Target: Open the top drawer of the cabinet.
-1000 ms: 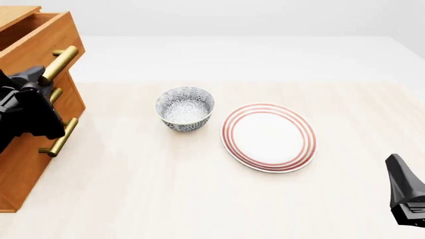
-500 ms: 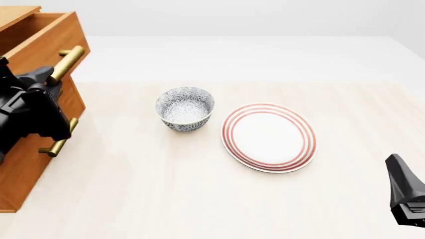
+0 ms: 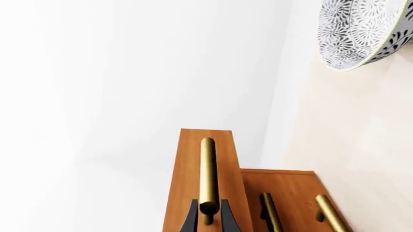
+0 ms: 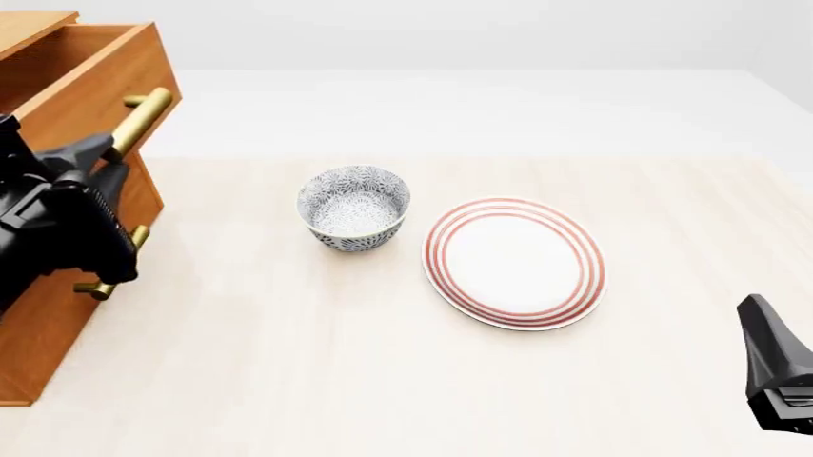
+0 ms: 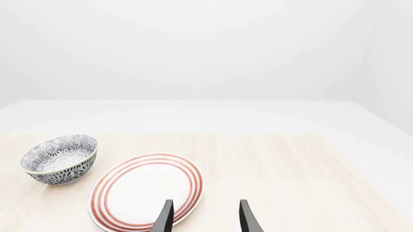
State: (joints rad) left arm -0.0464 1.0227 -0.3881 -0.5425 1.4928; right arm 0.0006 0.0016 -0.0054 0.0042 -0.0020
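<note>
The cabinet (image 4: 38, 324) stands at the table's left edge. Its top drawer (image 4: 89, 81) juts out past the two lower fronts, with its paler inside partly showing. My left gripper (image 4: 105, 157) is shut on the drawer's brass handle (image 4: 143, 116). In the left wrist view the two dark fingers (image 3: 191, 218) clamp the near end of that handle (image 3: 207, 169), and my left gripper (image 3: 208, 220) sits at the picture's lower edge. My right gripper (image 5: 205, 220) is open and holds nothing; it hovers low at the front right (image 4: 770, 352), far from the cabinet.
A patterned bowl (image 4: 354, 207) sits mid-table, and a red-ringed plate (image 4: 513, 262) lies to its right. Both lie ahead of the right gripper. The two lower drawers' brass handles (image 3: 270, 212) sit below the top one, partly hidden by my left arm in the front view.
The top drawer has slid further out of the cabinet, toward the bowl, with my left gripper still clamped on its handle. The right arm has not moved.
</note>
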